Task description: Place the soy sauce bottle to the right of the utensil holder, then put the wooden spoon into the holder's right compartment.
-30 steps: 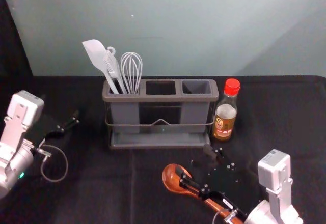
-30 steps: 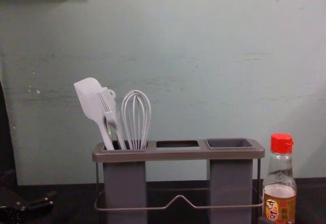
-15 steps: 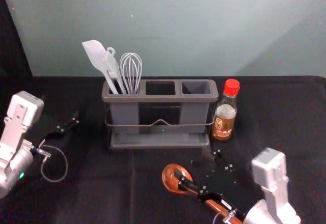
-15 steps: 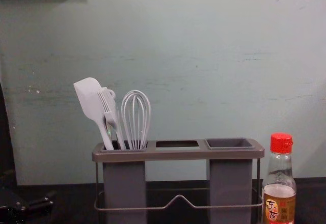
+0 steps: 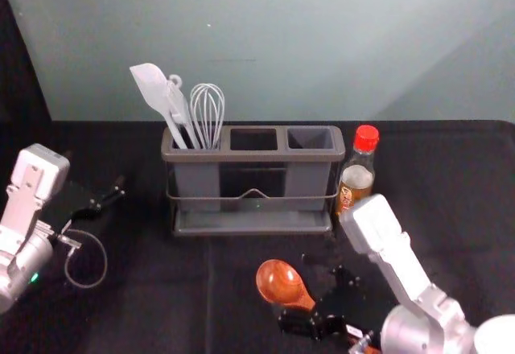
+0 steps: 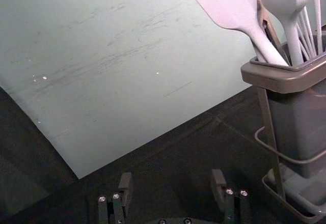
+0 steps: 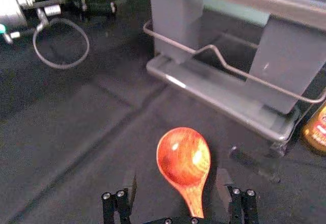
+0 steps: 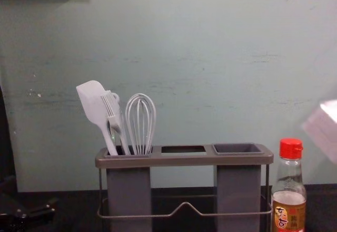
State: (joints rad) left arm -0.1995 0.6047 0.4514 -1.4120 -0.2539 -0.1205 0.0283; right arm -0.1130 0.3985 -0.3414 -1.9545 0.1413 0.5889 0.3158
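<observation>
In the head view, the soy sauce bottle (image 5: pixel 356 179) stands upright just beside the right end of the utensil holder (image 5: pixel 253 157), which looks like its intended spot and keeps it clear of the right compartment (image 5: pixel 311 138). The wooden spoon (image 5: pixel 280 281) lies in front of the holder, bowl toward it and handle running away, with the right hand (image 5: pixel 314 298) low over its neck. The left hand (image 5: pixel 94 170) is parked to the holder's left. In the left wrist view its two fingers stand well apart with nothing between them. In the right wrist view the right hand's fingers are spread too, one on each side of the spoon's neck, not gripping it; that seems meant for closing on the neck, then lifting and upending the spoon so the handle goes in first. The bowl is a smooth, glossy oval of reddish, grained wood. The chest view shows the spatula (image 8: pixel 95 105), brush (image 8: pixel 114 117) and whisk (image 8: pixel 140 124), pale and slender, leaning in the holder's left compartment (image 8: pixel 129 190), handles down; the right one, a matte grey box with a rounded rim, has room for the spoon. The bottle is clear glass, light amber liquid below a red cap.
</observation>
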